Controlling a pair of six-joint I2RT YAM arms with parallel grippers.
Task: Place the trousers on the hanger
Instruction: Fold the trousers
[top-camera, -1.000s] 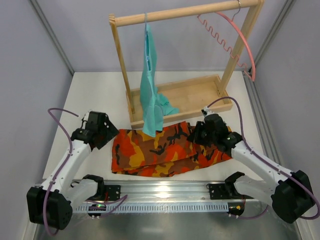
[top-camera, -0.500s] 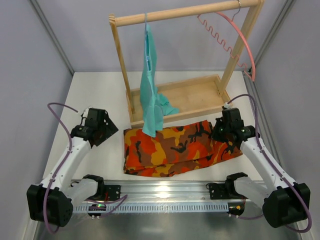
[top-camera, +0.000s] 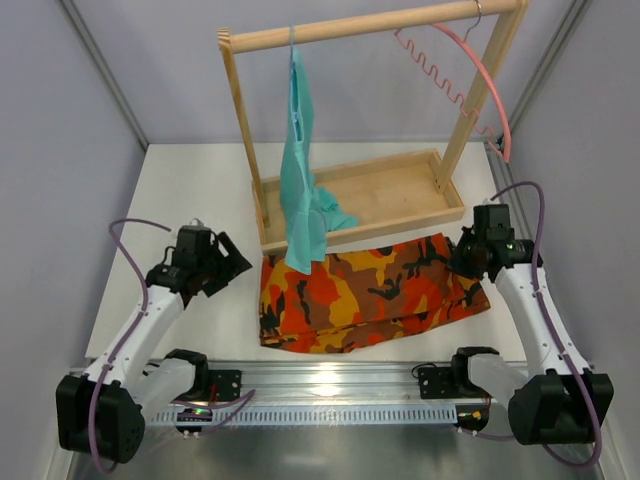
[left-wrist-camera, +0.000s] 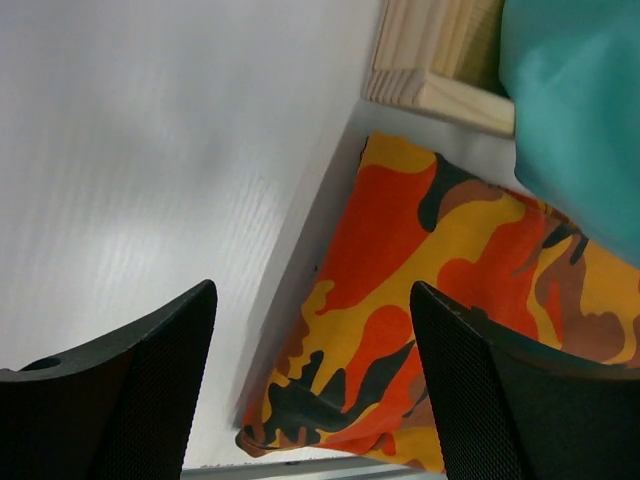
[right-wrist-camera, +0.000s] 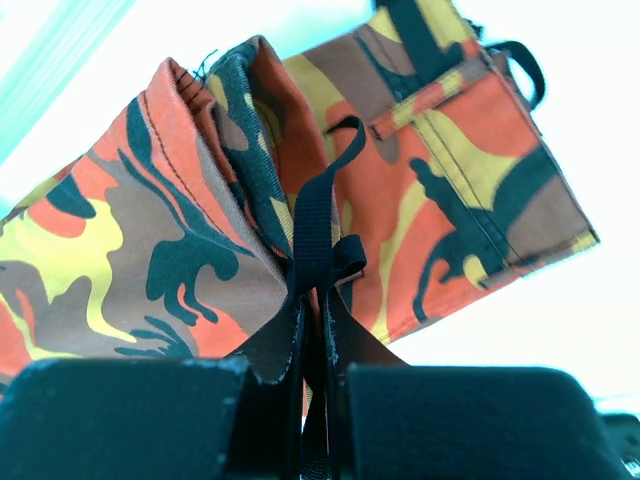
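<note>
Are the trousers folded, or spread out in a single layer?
Folded: the trousers lie in stacked layers, and a lower layer's edge shows along the near side.

Left arm (top-camera: 140, 327): white links, black joint housings.
Right arm (top-camera: 536, 316): same white links, black joints.
Cables (top-camera: 128, 223): thin purple, looping beside each arm.
Left fingers (left-wrist-camera: 130, 400): broad, black, finely meshed surface.

Camouflage cloth trousers (top-camera: 370, 290): matt woven fabric, stitched seams.
Pink curved hanger (top-camera: 492, 88): smooth, looks plastic.
Pale wooden rack (top-camera: 380, 25): bare, matt grain.
Teal garment (top-camera: 300, 190): smooth cloth.
White table (top-camera: 190, 190): matt.
</note>
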